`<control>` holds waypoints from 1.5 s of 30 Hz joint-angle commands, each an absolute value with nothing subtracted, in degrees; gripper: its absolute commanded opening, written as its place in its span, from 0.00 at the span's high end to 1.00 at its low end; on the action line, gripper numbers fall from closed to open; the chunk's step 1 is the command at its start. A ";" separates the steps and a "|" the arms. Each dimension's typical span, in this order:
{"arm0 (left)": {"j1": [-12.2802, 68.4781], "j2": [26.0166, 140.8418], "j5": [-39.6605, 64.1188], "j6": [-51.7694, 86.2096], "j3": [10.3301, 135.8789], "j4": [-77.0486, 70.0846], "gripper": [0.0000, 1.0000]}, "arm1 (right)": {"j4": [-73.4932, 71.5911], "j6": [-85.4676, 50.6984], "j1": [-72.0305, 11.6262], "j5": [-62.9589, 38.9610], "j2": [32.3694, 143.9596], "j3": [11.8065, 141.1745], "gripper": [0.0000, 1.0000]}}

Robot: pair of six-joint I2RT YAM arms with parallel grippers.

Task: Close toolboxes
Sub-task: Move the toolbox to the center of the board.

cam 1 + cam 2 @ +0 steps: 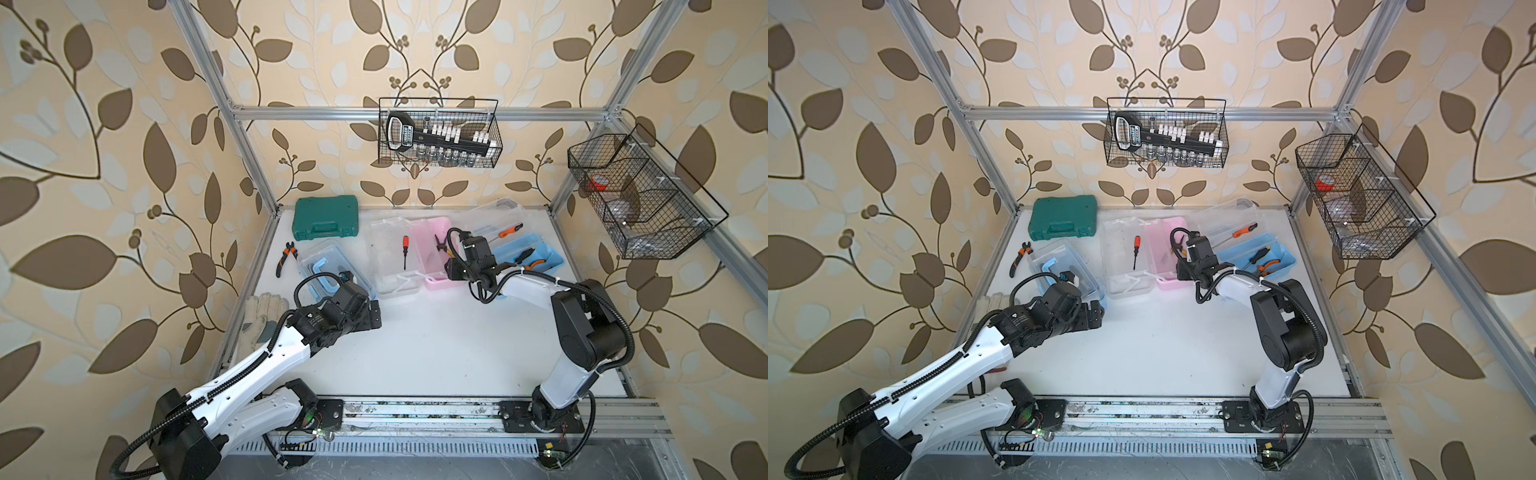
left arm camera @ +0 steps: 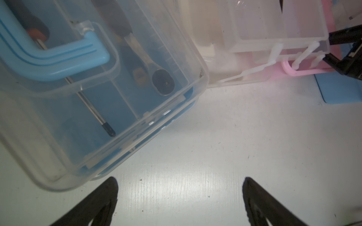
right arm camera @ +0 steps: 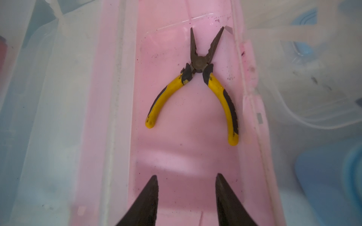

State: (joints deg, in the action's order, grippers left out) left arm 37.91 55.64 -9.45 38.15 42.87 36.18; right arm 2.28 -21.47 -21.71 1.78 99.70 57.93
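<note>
Under the right jaws lies the floor of the pink rectangular plastic toolbox [image 3: 176, 156]. The jaws stand apart with nothing between them. Straight ahead of them, the right wrist view gives me a pair of yellow-and-black needle-nose pliers [image 3: 197, 82] lying spread on that pink floor; the top views show them only as a dark shape beside the arm.

In both top views I see what lies around the pink box. The pink box's clear transparent lid [image 1: 386, 257] lies flat open on the white surface [image 1: 415, 340], with an orange-handled screwdriver [image 1: 404, 249] in it. On the other side of the right jaws from that lid, the open light blue plastic toolbox [image 1: 540, 257] holds tools, its lid tilted up behind.

The left jaws are spread wide over bare surface, holding nothing. Just ahead of one jaw tip sits the lidded light blue plastic toolbox [image 2: 98, 109], clear lid down. Only the left wrist view shows a metal ratchet [image 2: 162, 82] through it. I cannot tell whether it is latched.
</note>
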 commanded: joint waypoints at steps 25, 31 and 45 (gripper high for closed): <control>38.14 62.09 -9.23 37.03 46.42 34.15 0.01 | 17.62 -27.84 -22.57 -2.01 79.26 33.66 0.53; 38.15 65.74 -9.05 36.17 48.65 32.37 0.01 | 17.53 -29.87 -24.44 -4.02 76.93 32.26 0.53; 38.15 69.65 -13.93 35.10 51.74 34.79 0.01 | 18.57 -31.90 -24.75 0.81 72.02 41.70 0.46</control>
